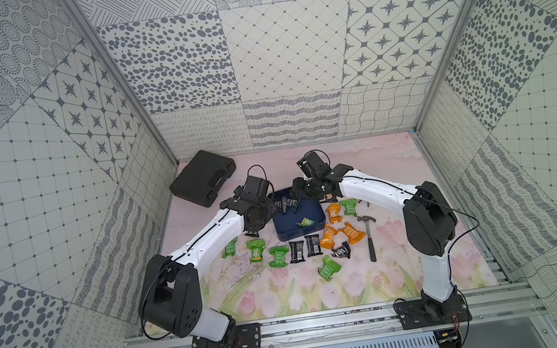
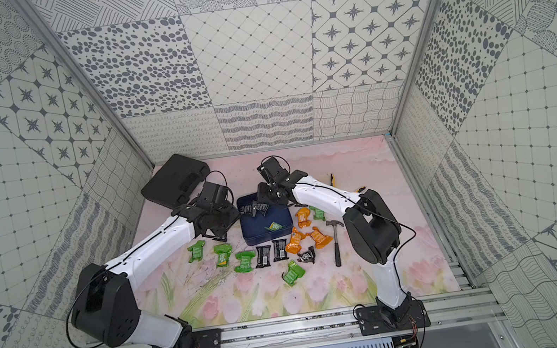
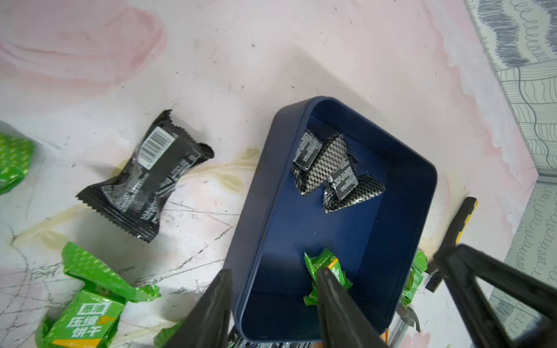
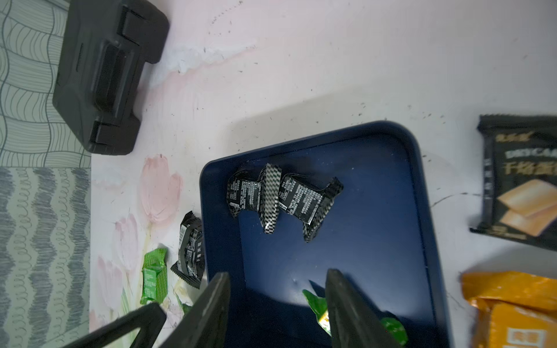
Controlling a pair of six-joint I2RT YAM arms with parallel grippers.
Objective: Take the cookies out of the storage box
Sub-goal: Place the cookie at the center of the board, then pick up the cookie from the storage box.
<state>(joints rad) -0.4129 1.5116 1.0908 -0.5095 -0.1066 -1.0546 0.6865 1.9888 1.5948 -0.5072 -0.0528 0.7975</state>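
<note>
The storage box (image 1: 293, 226) lies flat on the desk (image 1: 286, 294), between the ends of the two arms, and both top views show it. Inside it there are three of the cookies: two black packets (image 4: 301, 199) with a silver checked pattern, which touch each other near the far left wall, and one green packet (image 3: 319, 260) alone in the near right part. The other cookies lie outside on the desk, on the side of the box toward the arm bases: green packets (image 1: 255, 250) in a row at the left, two black ones (image 1: 296, 252) side by side, and orange packets (image 1: 352, 233) at the right, just beside the box. The left jaws are at the left side of the box, moderately apart, and they hold nothing. In the left wrist view one of their fingers (image 3: 217, 307) is outside the wall, and the other one covers a part of the green packet. The right jaws are over the far right part of the box, also apart and empty. One of their fingers (image 4: 346, 307) stands in front of the same green packet; I cannot tell if it touches it. A hammer (image 1: 371, 243) lies near the orange packets, and a black case (image 1: 202, 182) is at the far left, well apart from the box.
</note>
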